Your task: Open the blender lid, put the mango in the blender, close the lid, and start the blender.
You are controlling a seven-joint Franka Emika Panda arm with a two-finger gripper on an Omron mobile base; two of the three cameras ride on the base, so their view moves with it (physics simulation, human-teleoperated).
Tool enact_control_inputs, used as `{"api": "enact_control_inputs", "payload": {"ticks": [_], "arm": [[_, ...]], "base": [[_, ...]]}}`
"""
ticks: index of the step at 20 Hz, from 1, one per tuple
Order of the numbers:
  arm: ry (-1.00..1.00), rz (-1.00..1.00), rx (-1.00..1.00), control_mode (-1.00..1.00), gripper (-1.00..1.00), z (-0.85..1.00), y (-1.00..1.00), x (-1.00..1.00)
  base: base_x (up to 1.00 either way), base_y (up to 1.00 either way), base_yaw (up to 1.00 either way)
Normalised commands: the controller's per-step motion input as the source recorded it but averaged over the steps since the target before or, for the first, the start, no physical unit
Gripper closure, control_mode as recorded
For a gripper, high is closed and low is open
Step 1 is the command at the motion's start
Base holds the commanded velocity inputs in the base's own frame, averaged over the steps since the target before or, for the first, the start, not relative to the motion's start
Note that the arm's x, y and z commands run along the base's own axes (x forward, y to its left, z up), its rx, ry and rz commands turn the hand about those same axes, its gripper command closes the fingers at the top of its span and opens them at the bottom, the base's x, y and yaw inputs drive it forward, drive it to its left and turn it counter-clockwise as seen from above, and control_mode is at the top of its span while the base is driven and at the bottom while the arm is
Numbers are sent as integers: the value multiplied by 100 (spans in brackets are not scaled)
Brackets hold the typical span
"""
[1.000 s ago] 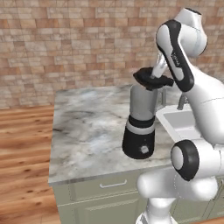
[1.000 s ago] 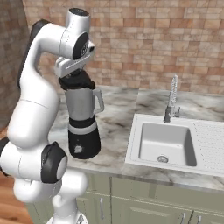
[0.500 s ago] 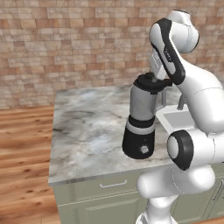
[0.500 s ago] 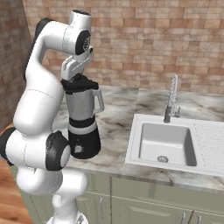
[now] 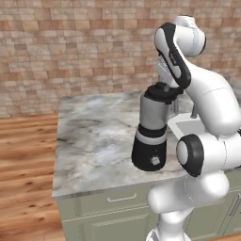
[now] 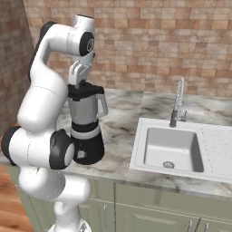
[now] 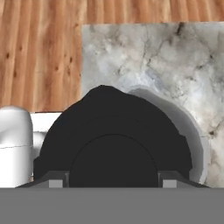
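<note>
- Where the arm bends down at the upper middle of the right base view, the gripper [image 6: 79, 84] sits right on top of the lid [image 6: 85, 92], its fingers down at the lid's sides.
- Seen from the hand view, the two finger tips [image 7: 56, 179] stand at either side of the lid's [image 7: 113, 144] round raised centre at the bottom middle of the frame, pinching the lid between them.
- Lid in the left base view [image 5: 162, 91]: at centre right, on the jar's mouth, tipped a little, partly hidden by the arm.
- Blender [image 6: 86, 122]: upright at centre left of the right base view, handle turned toward the sink [image 6: 174, 147]; in the left base view [image 5: 151, 129] it stands at the middle, silver knob facing the lower edge.
- Counter [image 5: 94, 141]: grey marble, blender near its front edge.
- Tap [image 6: 177, 102]: upright behind the sink, right of centre.
- Floor [image 7: 39, 48]: wood planks across the top and left of the hand view.
- Mango: I cannot make it out.
</note>
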Motion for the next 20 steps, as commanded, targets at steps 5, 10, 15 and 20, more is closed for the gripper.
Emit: {"api": "enact_control_inputs", "payload": {"ticks": [5,10,15,20], "arm": [[0,0,0,-100,100,0,2,31],[-1,-1,0,-100,100,0,6,18],[-3,0,-1,-100,100,-2,10,19],[-1,0,-3,-100,100,-24,6,-1]], "base": [[0,0,0],[0,0,0],[0,0,0],[0,0,0]]}}
